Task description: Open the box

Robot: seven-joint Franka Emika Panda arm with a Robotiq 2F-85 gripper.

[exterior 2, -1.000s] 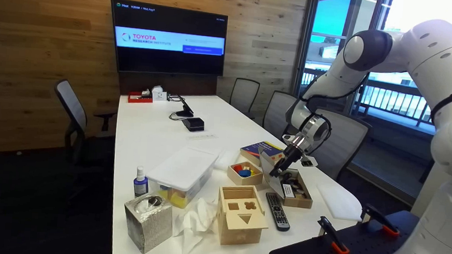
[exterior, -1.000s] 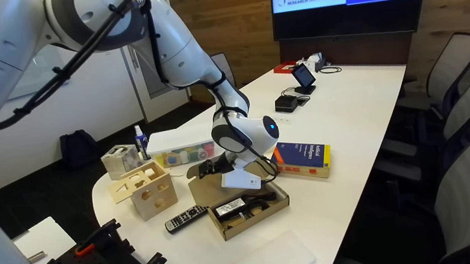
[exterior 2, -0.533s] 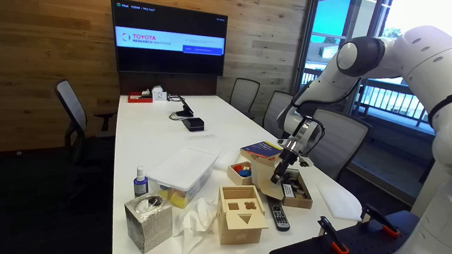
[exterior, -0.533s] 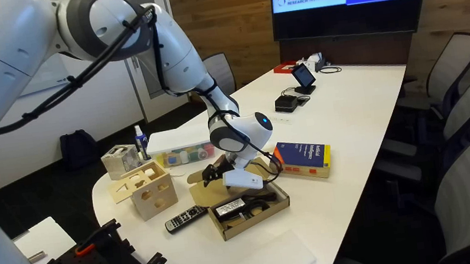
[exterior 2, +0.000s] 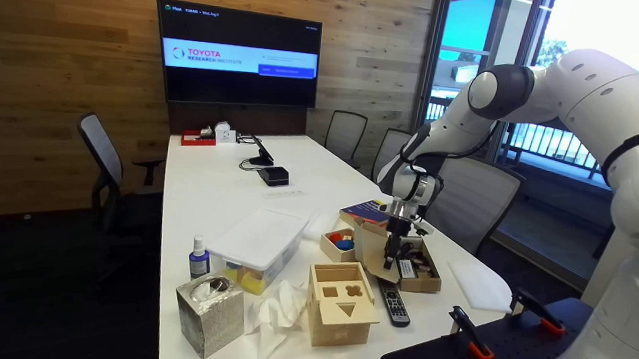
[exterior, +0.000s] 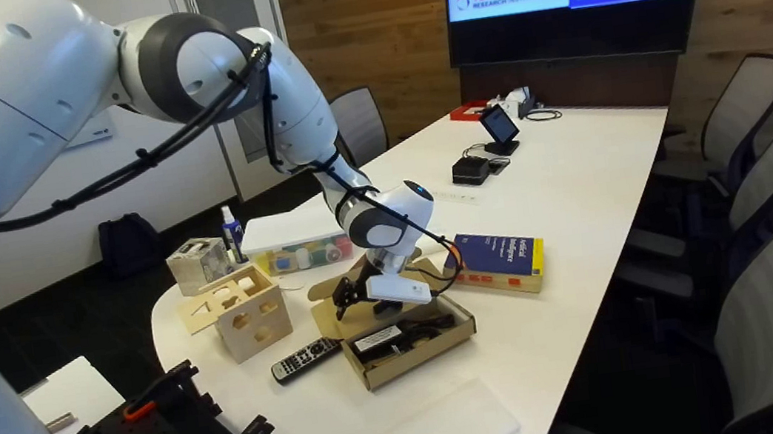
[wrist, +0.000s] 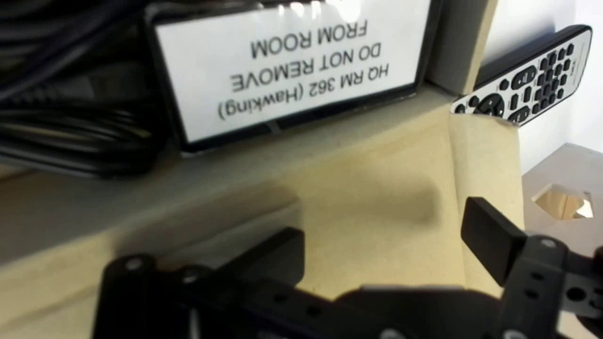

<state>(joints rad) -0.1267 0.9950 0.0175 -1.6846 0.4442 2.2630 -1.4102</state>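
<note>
Beneath your gripper, whose fingers stand apart, lies the folded-back lid of the box. Beside those fingers, its open side faces up, long axis slanting from lower left to upper right in the wrist view.

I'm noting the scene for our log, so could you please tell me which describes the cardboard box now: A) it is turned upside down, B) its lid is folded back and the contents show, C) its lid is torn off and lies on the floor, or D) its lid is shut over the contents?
B: the lid of the cardboard box is folded back, leaving a labelled black block and black cables showing inside.
</note>
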